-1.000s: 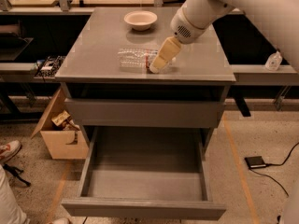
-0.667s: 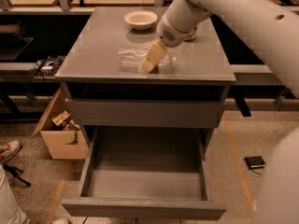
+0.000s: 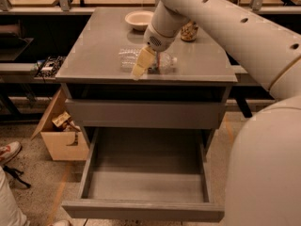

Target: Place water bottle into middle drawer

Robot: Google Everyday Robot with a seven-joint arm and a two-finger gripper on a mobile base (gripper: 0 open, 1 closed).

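Note:
The water bottle (image 3: pixel 126 59) is clear and crinkled and lies on its side near the front edge of the grey tabletop (image 3: pixel 94 46), cap end to the right. My gripper (image 3: pixel 141 64) hangs down over the bottle's middle, its yellowish tip at the bottle's front side, hiding part of it. The middle drawer (image 3: pixel 146 210) is pulled out wide below, a grey tray with low side walls and nothing in it. A closed grey drawer front (image 3: pixel 141 113) sits above it.
A white bowl (image 3: pixel 139 19) and a gold-brown patterned can (image 3: pixel 189 31) stand at the back of the tabletop. An open cardboard box (image 3: pixel 61 138) sits on the floor at left, with a person's shoe (image 3: pixel 7 152) near it. My arm fills the right side.
My gripper has moved left along the bottle, from its right end to its middle. The arm has swung closer and fills more of the view. The bottle has not moved.

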